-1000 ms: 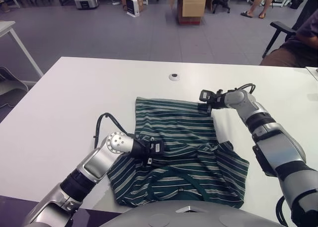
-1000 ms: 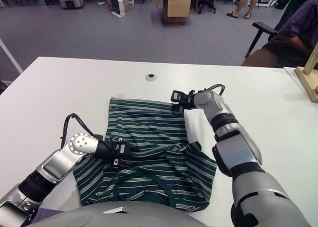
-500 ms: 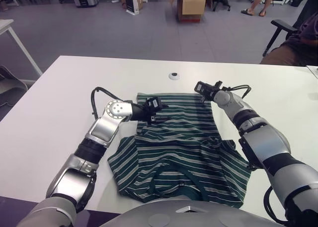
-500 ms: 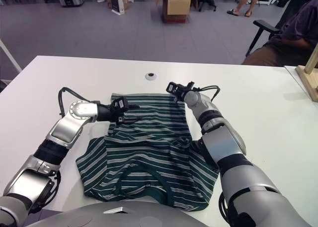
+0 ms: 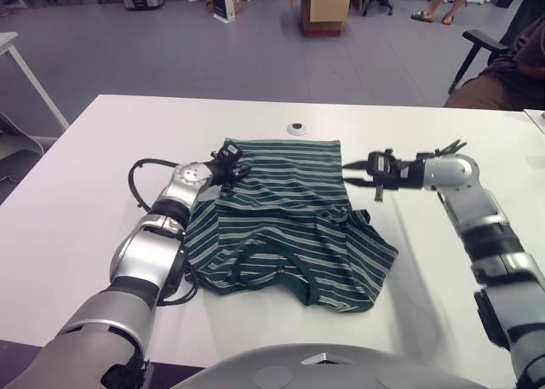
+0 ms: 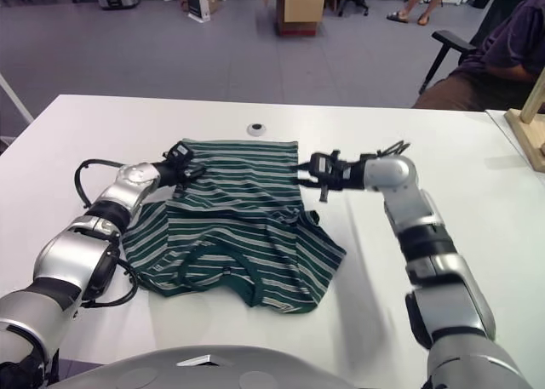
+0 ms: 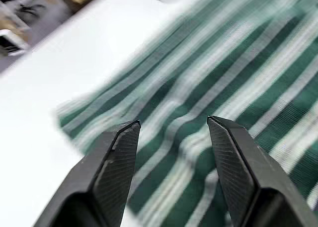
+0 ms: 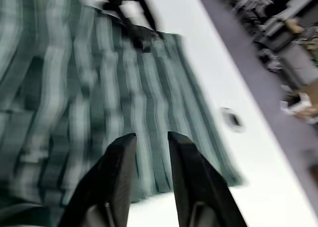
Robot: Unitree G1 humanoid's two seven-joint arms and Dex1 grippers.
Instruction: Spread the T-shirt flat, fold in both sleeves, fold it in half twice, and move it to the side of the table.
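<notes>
The green-and-white striped T-shirt (image 5: 285,206) lies mid-table, hem at the far side, collar toward me. Its far half is fairly flat; the near half and the right sleeve area (image 5: 370,244) are rumpled. My left gripper (image 5: 230,161) sits at the shirt's far left corner, open just above the cloth (image 7: 238,63), nothing clamped between its fingers (image 7: 119,152). My right gripper (image 5: 353,173) hovers just off the shirt's far right edge, pointing at it, fingers (image 8: 119,157) slightly apart.
A small round disc (image 5: 296,128) is set into the table just beyond the shirt's hem. White table (image 5: 85,176) stretches wide on both sides. A wooden stand (image 6: 530,142) sits at the far right edge. A seated person and a cardboard box are beyond the table.
The shirt has been dragged away from me and its far half flattened. Both grippers have let go of the hem; the right one has pulled off to the right of the shirt.
</notes>
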